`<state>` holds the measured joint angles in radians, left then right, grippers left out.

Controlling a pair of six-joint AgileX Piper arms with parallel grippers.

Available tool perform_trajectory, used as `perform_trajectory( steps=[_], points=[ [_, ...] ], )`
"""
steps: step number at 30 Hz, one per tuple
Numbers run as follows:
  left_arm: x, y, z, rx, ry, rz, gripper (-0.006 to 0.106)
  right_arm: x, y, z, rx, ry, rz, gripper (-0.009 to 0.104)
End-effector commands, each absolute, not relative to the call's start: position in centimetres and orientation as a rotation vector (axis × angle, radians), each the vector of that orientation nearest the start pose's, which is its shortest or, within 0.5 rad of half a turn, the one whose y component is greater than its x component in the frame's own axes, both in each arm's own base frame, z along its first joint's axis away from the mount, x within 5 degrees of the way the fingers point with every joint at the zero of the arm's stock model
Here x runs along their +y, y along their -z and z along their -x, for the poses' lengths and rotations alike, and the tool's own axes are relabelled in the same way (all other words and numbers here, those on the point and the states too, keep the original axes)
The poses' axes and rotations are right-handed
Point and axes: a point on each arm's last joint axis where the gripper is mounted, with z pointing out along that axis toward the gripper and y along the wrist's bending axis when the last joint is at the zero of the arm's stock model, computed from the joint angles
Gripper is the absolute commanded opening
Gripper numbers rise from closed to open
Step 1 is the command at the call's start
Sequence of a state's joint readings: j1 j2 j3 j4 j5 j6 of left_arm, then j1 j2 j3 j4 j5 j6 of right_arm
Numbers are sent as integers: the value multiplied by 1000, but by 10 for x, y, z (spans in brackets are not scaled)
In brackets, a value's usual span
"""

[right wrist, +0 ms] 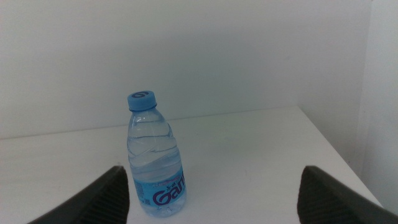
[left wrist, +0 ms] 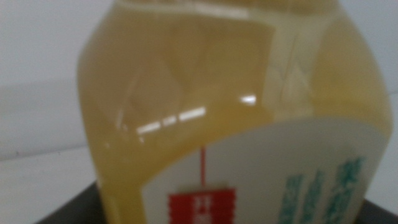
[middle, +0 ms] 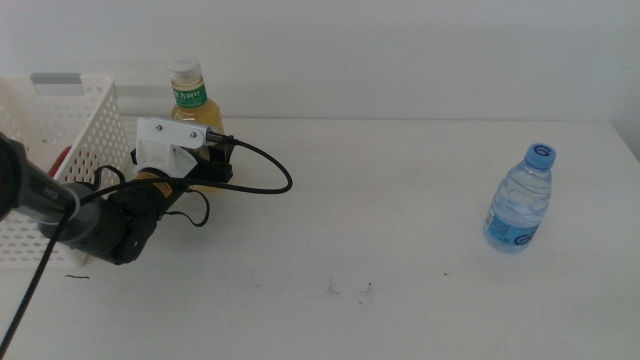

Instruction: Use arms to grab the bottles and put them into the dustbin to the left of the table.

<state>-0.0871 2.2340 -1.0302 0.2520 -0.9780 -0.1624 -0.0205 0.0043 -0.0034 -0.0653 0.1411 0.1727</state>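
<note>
Middle view: high, looking forward and down across the wide white bench. Left wrist view: pressed close against the yellow tea bottle. Right wrist view: low, facing the clear blue-capped water bottle, shared with the middle view.

This looks like a robotics lab or test bench, though the tight views leave that partly uncertain. A wide, flat white tabletop with a few tiny dark marks stands against a bare white wall. A dark robot arm with a white housing and thick black cables works over it.
</note>
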Motion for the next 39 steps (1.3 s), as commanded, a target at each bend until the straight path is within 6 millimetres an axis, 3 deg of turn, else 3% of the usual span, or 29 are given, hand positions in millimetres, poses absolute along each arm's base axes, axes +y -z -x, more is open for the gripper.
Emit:
perform_trajectory(
  steps=[1,4,7,8,12,16,21,27,39],
  points=[
    [-58,-95,-420,1707,289,-201,75,-2,-201,-56,1611,-48,-108,92],
    [-60,-105,-413,1719,315,-232,41,-2,-201,-56,1611,-48,-108,92],
    [-60,-134,-397,1801,318,-254,4,-2,-201,-56,1611,-48,-108,92],
    [-59,-148,-389,1846,318,-255,-2,-2,-201,-56,1611,-48,-108,92],
    [-51,-209,-360,2031,274,-212,-2,-2,-201,-56,1611,-48,-108,92],
    [-44,-270,-328,2013,249,-194,-2,-2,-201,-56,1611,-48,-108,92],
    [-20,-325,-312,1944,535,-148,-2,-2,-201,-56,1611,-48,-108,92],
    [8,-349,-314,1878,516,-138,-2,-2,-201,-56,1611,-48,-108,92],
    [12,-358,-317,1840,423,-184,-2,-2,-201,-56,1611,-48,-108,92]
  ],
)
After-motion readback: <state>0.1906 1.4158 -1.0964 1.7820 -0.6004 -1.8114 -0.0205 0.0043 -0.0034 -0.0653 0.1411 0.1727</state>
